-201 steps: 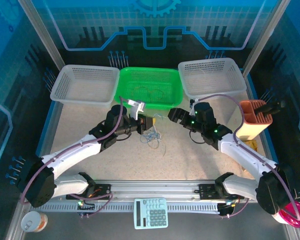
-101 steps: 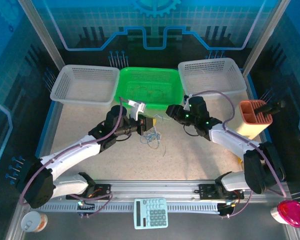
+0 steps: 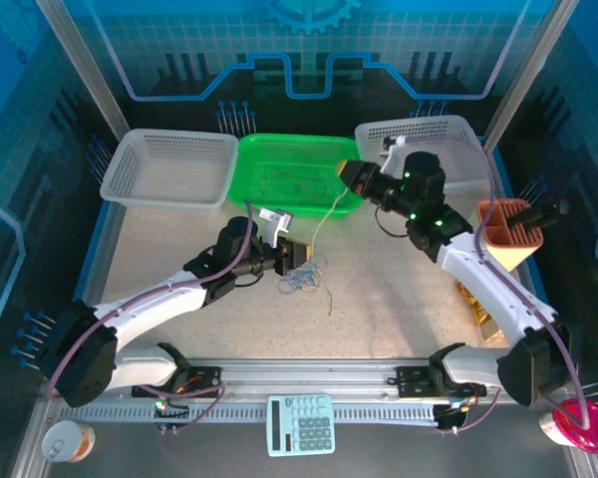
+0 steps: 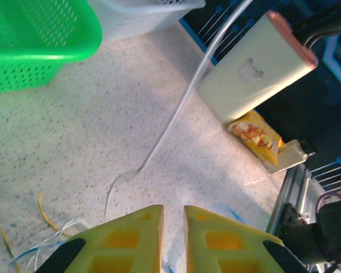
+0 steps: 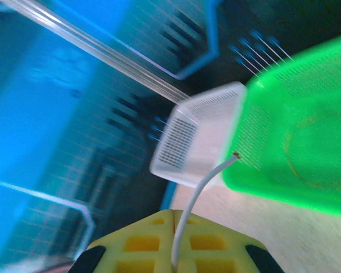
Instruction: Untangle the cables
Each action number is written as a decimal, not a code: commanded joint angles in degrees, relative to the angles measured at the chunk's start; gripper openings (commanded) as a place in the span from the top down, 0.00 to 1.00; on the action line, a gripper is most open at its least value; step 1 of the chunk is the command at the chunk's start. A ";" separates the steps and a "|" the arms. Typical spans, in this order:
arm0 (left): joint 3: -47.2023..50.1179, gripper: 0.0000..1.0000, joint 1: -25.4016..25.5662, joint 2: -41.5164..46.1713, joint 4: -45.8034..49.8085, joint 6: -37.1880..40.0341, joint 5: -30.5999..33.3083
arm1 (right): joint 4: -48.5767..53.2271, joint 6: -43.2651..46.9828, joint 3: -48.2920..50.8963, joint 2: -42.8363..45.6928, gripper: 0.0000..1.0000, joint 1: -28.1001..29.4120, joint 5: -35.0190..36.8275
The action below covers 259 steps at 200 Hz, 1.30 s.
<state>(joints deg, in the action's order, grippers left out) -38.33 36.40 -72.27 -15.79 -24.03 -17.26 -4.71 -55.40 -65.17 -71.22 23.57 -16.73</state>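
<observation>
**Right claw** [image 5: 173, 215]: the jaws are closed flat on a white cable [image 3: 320, 221], pinched near its upper end. A short stub stands out past the fingers toward the green basket [image 3: 247, 184]. The overhead view shows this claw raised above the basket's near right corner. From there the cable hangs in a slack curve to the worktop [image 3: 399, 299], and its lower part comes down by the heap beside the left claw.

**Left claw** [image 4: 173, 211]: it is well above the worktop with the jaws a narrow slit apart. Bare worktop shows through the gap and nothing is seen gripped.

**Tangle of cables** [image 3: 301, 279]: blue, yellowish and whitish strands lie in a small heap just beside the left claw. The heap is near the middle of the worktop, short of the basket's near wall. The white cable passes close by the heap, but whether it is caught in it cannot be told.

**Handling, as judged:**
- The strands look very light and limp, with a smooth sheath likely to slip, so only fully closed jaws will hold one.
- The best hold is a free end or an outer loop at the edge of the heap, not its knotted middle.
- A hard pull risks tightening the knot or dragging the whole heap along.
- The left claw would have to come down to pin the heap down as an anchor.
</observation>
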 commanded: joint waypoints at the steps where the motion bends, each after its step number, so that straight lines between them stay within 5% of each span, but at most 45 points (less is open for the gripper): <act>1: 1.71 0.80 0.28 -2.26 -3.53 -0.42 -0.32 | 1.74 0.90 -5.36 2.55 1.00 -0.02 -1.29; 108: 4.13 0.79 0.32 -6.13 -6.02 -0.84 -0.15 | -1.69 -2.84 -14.26 3.22 1.00 1.42 -3.60; 164: 4.31 0.52 0.30 -2.59 -4.83 -1.02 0.24 | -3.38 -2.98 -14.11 2.95 1.00 1.56 -3.04; 206: 3.83 0.33 0.33 -0.49 -3.93 -1.04 0.97 | -14.09 -7.22 -17.21 1.05 1.00 1.32 -7.86; 259: 3.70 0.25 0.34 2.36 -3.28 -1.02 1.95 | -18.32 -6.34 -25.05 -0.49 1.00 -0.31 -10.28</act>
<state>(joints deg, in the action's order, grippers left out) -34.63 36.40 -72.16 -19.64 -25.52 -16.32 -18.52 -62.37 -86.15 -72.14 24.27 -25.54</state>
